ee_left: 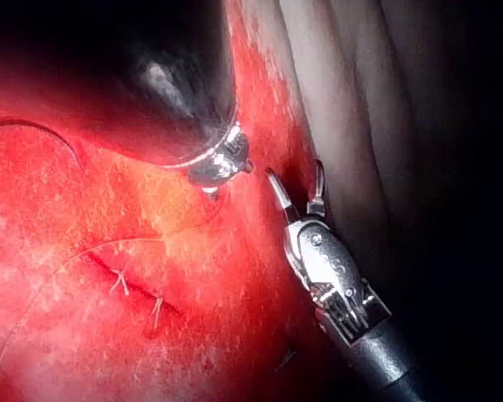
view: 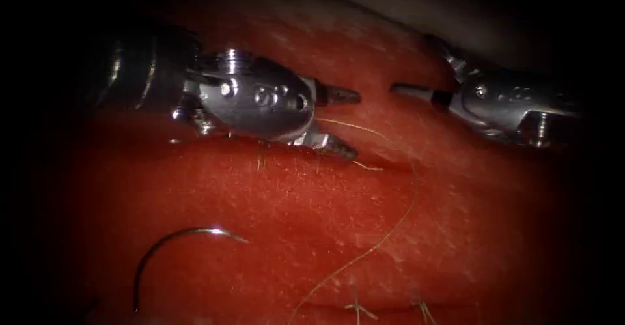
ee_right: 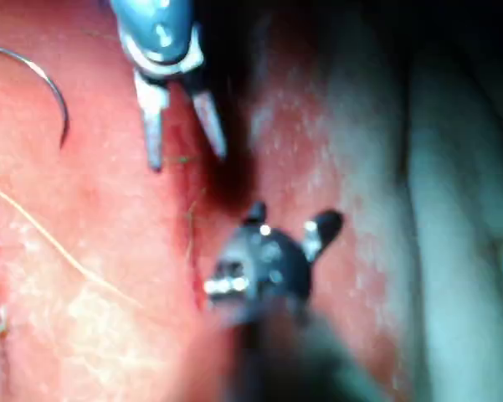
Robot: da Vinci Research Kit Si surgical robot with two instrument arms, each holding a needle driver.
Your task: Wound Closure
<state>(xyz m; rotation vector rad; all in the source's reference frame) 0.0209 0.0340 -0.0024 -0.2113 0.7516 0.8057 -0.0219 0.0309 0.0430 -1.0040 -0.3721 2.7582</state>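
Two knots with cut ends (view: 357, 309) already sit in the cut (ee_left: 134, 285) near the needle, so part of the closure looks done; I judge the rest of the cut is unfinished, since a long thread (view: 390, 230) trails loose over the tissue (view: 456, 234). I have nothing in either tool. My left tool (view: 342, 122) hangs above the tissue, well apart from the needle, jaws wide apart and empty, the thread running just under its lower jaw. My right tool (view: 410, 90) faces it tip to tip, a small gap between them; in the endoscope view I see both its jaws spread, the upper one dim, and the left wrist view shows the right tool (ee_left: 295, 182) with jaws spread and empty. The needle (view: 176, 247) lies free on the tissue, left of the thread and apart from both tools; whether its far end is in the tissue I cannot tell. The right wrist view shows the needle (ee_right: 42, 79) lying beside the open left tool (ee_right: 184, 142), with the thread (ee_right: 59, 251) crossing the tissue below it
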